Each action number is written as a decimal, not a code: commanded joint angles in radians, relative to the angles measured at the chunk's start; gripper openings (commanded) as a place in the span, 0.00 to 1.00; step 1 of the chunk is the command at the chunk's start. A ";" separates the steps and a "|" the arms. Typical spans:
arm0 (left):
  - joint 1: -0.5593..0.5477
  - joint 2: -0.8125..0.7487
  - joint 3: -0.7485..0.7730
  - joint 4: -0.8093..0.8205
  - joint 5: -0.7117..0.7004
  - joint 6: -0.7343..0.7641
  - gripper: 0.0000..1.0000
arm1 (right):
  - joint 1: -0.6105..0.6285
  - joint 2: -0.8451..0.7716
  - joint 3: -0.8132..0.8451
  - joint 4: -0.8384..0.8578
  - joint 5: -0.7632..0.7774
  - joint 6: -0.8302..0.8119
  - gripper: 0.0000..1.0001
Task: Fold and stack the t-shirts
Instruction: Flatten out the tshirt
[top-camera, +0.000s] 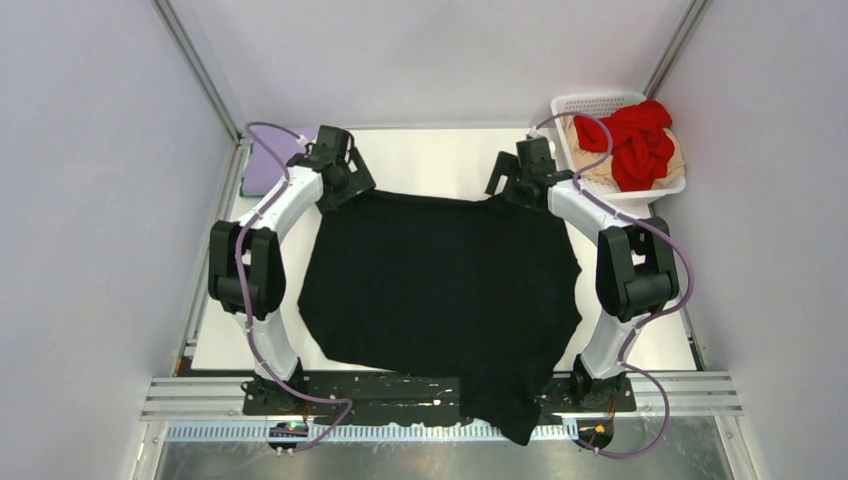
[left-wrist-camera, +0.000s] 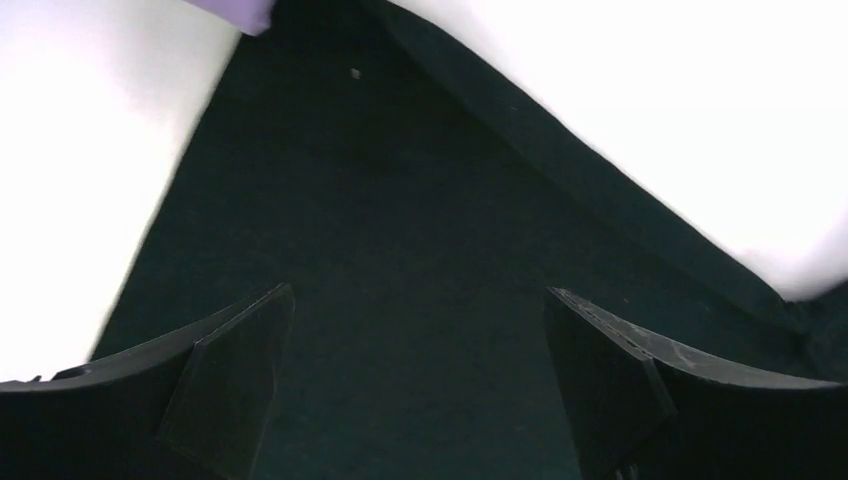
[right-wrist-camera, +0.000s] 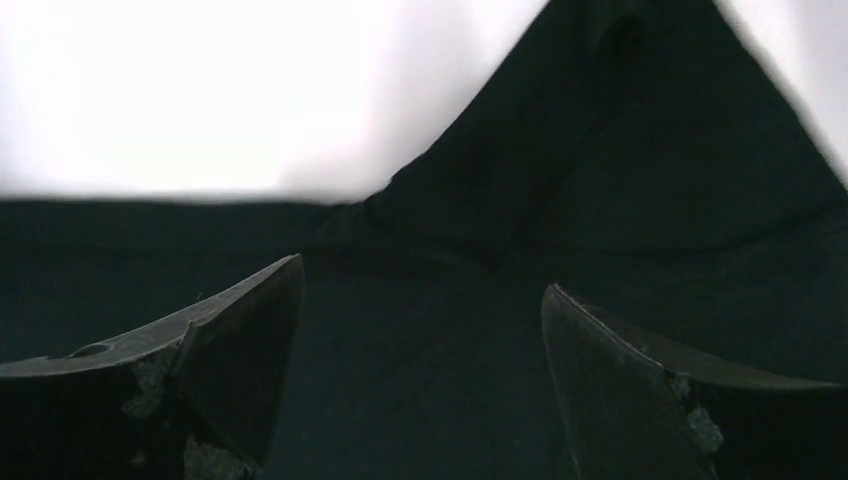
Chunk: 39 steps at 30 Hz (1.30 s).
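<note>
A black t-shirt (top-camera: 440, 280) lies spread flat on the white table (top-camera: 430, 160), and one lower corner hangs over the near edge. My left gripper (top-camera: 352, 190) hovers over its far left corner, open, with only black fabric (left-wrist-camera: 400, 200) showing between the fingers (left-wrist-camera: 240, 370). My right gripper (top-camera: 505, 190) stands over the far right corner, also open above the cloth (right-wrist-camera: 600, 150), holding nothing. A lavender t-shirt (top-camera: 262, 165) lies at the far left behind the left arm, and a sliver of that lavender t-shirt (left-wrist-camera: 235, 10) shows in the left wrist view. Red (top-camera: 635, 140) and beige (top-camera: 600, 175) t-shirts sit bunched in the basket.
The white lattice basket (top-camera: 600, 100) stands at the far right corner, close behind the right arm. Grey walls and metal frame posts close in the table on the left, right and back. The arm bases sit on a black rail (top-camera: 400, 390) at the near edge.
</note>
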 joint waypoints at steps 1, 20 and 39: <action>-0.001 -0.028 -0.067 0.184 0.129 -0.024 0.99 | 0.025 -0.048 -0.092 0.124 -0.082 0.062 0.95; 0.015 0.127 -0.047 0.315 0.269 -0.117 1.00 | 0.027 0.323 0.202 0.220 -0.032 0.270 0.96; 0.035 0.300 0.144 0.324 0.218 -0.277 1.00 | 0.015 0.290 0.345 0.447 -0.141 0.126 0.95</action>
